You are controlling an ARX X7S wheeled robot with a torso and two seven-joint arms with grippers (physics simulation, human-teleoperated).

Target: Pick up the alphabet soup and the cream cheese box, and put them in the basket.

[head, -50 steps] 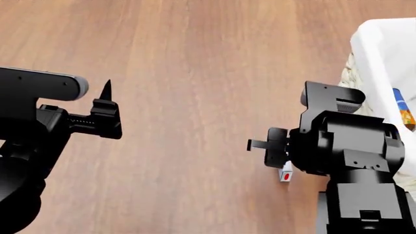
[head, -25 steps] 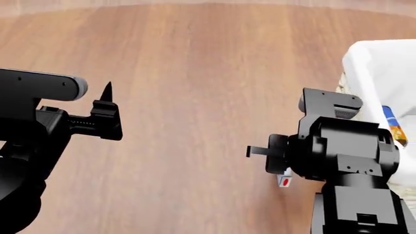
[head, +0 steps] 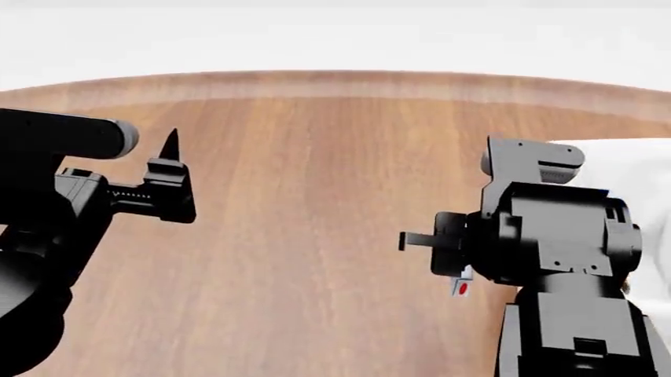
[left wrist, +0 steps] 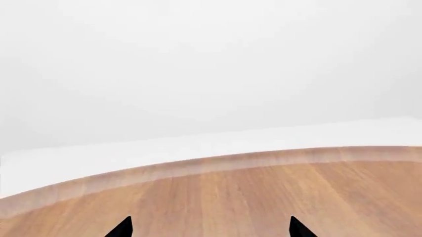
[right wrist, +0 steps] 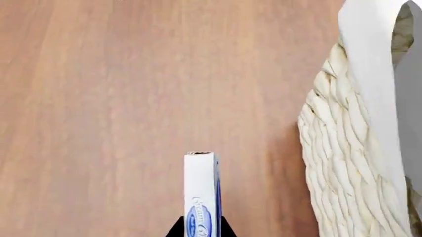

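cream cheese box [right wrist: 201,192]: thin white box with a blue mark, seen edge-on in the right wrist view, standing out from between the two dark fingertips; in the head view only a small white corner with a red mark [head: 460,287] shows under the right arm.
right gripper [right wrist: 201,228]: closed narrow on the cream cheese box, above the wooden table, just beside the basket.
basket [right wrist: 343,163]: pale woven wicker wall with a white cloth liner folded over its rim; in the head view its white edge [head: 629,169] shows behind the right arm.
alphabet soup: cannot be made out in these views.
left gripper [left wrist: 209,228]: two dark fingertips set wide apart, nothing between them, pointing toward the far table edge; in the head view it hangs well apart from the right arm.
table [head: 314,196]: brown wood grain with a curved far edge.
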